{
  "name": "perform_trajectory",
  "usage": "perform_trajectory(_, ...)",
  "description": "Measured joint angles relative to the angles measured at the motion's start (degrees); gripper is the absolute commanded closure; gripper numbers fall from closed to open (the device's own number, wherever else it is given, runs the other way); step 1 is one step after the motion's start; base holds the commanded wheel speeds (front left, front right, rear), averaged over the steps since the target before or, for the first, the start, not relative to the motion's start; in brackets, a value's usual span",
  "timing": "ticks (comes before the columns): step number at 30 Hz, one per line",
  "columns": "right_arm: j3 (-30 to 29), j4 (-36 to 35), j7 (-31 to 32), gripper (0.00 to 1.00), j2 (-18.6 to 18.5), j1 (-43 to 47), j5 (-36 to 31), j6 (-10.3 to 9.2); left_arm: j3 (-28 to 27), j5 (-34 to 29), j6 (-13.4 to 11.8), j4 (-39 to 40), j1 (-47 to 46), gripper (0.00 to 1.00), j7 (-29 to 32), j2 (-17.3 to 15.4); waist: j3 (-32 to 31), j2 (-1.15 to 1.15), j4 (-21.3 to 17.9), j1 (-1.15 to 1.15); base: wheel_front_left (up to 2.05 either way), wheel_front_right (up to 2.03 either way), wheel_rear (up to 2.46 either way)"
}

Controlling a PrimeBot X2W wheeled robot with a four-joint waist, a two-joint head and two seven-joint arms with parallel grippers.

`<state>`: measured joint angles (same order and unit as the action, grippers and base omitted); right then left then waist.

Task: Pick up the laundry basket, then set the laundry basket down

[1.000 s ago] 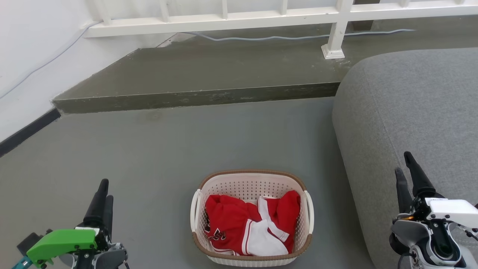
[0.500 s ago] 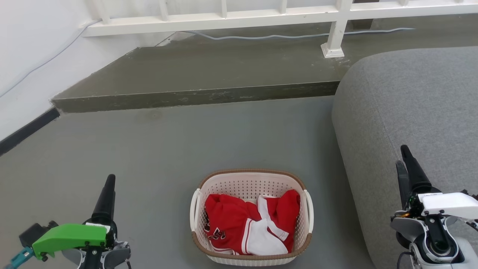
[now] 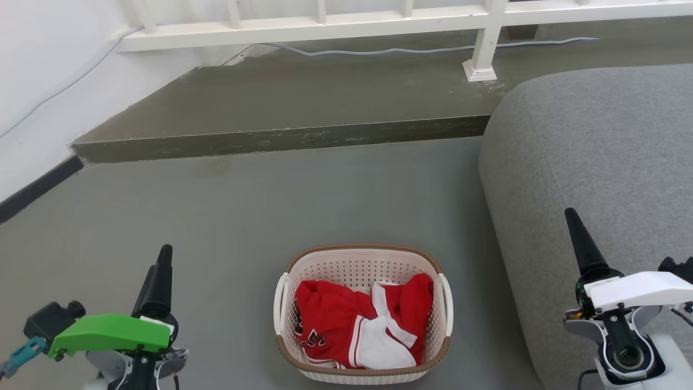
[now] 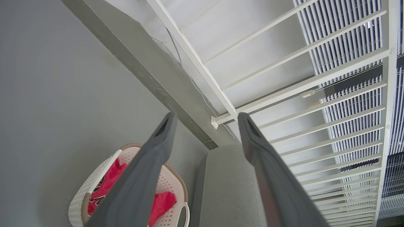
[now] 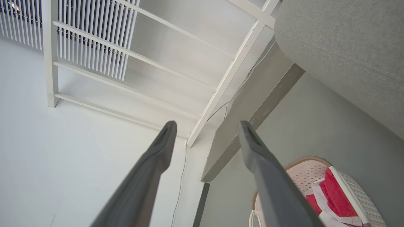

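A: The left end effector (image 4: 206,120) and the right end effector (image 5: 206,127) each have their two fingers spread, with nothing between them. Both are empty.

B: And the laundry basket (image 3: 364,269)?

A: It stands on the floor (image 3: 243,216) between the two arms, well apart from both. A red and white garment (image 3: 346,325) lies inside it.

B: So the reach comes first. How should it go?

A: I'd lower both arms together, one to each white side handle: the left handle (image 3: 278,303) and the right handle (image 3: 449,303). The loops look thin and sit close to the wall, so the fingers should straddle the loop rather than press on the perforated plastic. Closing evenly should let the basket rise level, with the garment staying put.

B: Any hazards?

A: The grey sofa (image 3: 595,151) is near the basket's right side, so the right arm is probably better off coming in from above than from the side. The raised step (image 3: 281,138) and the white railing (image 3: 325,24) are well beyond and shouldn't interfere.
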<state>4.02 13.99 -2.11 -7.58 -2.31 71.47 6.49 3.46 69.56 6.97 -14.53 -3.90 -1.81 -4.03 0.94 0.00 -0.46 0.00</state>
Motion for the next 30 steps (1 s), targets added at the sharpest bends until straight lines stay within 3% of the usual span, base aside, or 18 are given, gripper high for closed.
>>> perform_trajectory(11,2.8,1.2,-2.0,0.0,-1.2,-0.8,-9.3,-1.13,0.9,-11.1,-1.3,1.4,-0.9,0.0,-2.0,-0.1,0.0,0.0,-0.2,0.0,0.0,0.0,0.0)
perform_trajectory(30,5.7,1.3,-5.2,0.0,-1.3,-2.0,-20.4,-2.91,2.9,-24.9,-2.0,3.3,-0.9,0.0,-5.3,1.0,0.2,0.0,-0.5,0.0,0.0,0.0,0.0)
